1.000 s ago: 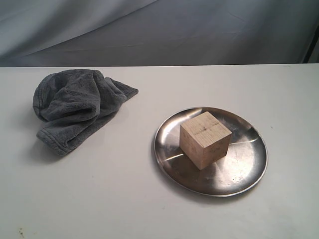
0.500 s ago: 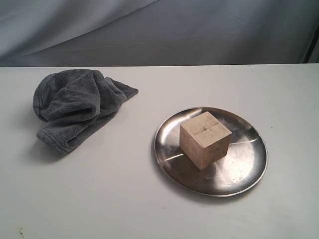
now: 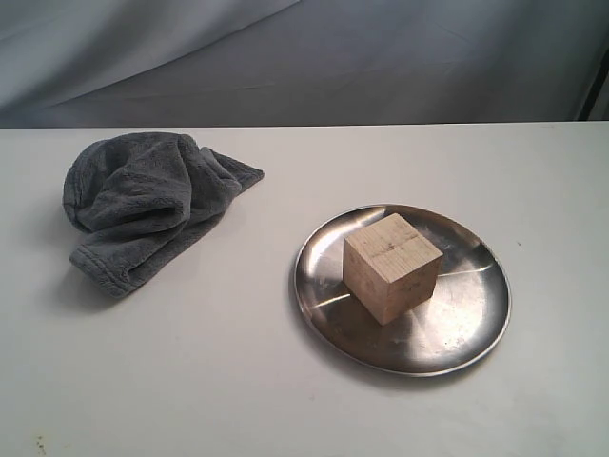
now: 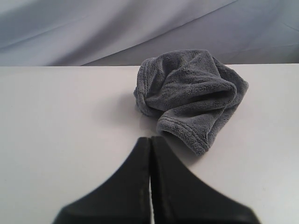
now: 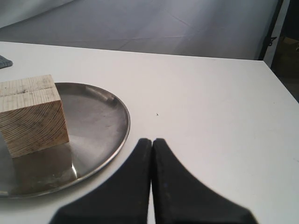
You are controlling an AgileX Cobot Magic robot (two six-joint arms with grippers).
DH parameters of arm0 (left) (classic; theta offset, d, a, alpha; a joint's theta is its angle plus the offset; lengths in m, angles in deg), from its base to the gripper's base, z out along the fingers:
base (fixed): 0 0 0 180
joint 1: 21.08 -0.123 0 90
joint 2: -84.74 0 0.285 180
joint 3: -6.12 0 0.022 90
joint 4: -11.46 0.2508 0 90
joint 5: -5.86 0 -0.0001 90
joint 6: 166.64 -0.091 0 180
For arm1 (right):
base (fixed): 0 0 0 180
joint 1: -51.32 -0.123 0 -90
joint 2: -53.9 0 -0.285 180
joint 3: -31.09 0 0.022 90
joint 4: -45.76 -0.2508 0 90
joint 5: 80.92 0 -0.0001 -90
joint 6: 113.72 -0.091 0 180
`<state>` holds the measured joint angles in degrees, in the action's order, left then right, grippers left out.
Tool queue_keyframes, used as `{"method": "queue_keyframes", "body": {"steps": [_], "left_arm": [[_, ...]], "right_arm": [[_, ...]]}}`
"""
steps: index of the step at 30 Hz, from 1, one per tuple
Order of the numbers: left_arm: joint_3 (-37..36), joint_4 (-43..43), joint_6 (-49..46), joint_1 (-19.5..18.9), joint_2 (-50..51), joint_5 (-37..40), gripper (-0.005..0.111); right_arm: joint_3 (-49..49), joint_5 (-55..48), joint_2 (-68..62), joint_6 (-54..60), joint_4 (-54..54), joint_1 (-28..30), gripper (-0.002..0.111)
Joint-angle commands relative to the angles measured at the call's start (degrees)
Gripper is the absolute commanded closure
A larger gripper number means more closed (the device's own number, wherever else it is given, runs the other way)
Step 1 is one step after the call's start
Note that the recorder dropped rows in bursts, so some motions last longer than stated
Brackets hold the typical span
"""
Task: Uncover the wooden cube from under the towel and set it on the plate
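1. The wooden cube [image 3: 392, 267] sits uncovered on the plate [image 3: 466, 319], a little left of the plate's middle. One corner is turned toward the near edge, and grain lines show on its faces.
2. The plate lies on the right half of the table [image 3: 238, 381]. Its shiny metal throws back a dull reflection beside the cube.
3. The towel [image 3: 143, 205] lies bunched in a heap at the far left of the table, well apart from the plate. Its stitched hem curls along the near side.
4. The table is flat, matte and white. A few tiny dark specks [image 3: 40, 441] mark its near-left corner, and soft shadows lie beside the towel and plate.
5. Behind the far edge hangs a grey-blue cloth backdrop [image 3: 381, 57] in long, loose folds. A dark upright post [image 3: 598, 95] shows at the far right.
6. The left gripper [image 4: 150, 140] has its fingers pressed together on nothing, over bare table with the towel beyond its tips.
7. The right gripper [image 5: 152, 141] is likewise closed and empty, near the plate's rim without touching it.
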<state>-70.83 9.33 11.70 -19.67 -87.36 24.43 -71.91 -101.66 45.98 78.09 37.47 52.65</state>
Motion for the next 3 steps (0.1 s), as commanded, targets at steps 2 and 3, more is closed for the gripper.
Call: {"method": "queue_keyframes", "body": {"steps": [2, 3], "left_arm": [[-0.26, -0.26, -0.31, -0.05, -0.12, -0.28, 0.106], [-0.26, -0.26, -0.31, -0.05, -0.12, -0.28, 0.106]], "right_arm": [[0.21, 0.68, 0.13, 0.02, 0.14, -0.21, 0.108], [0.21, 0.68, 0.13, 0.02, 0.14, -0.21, 0.108]]}}
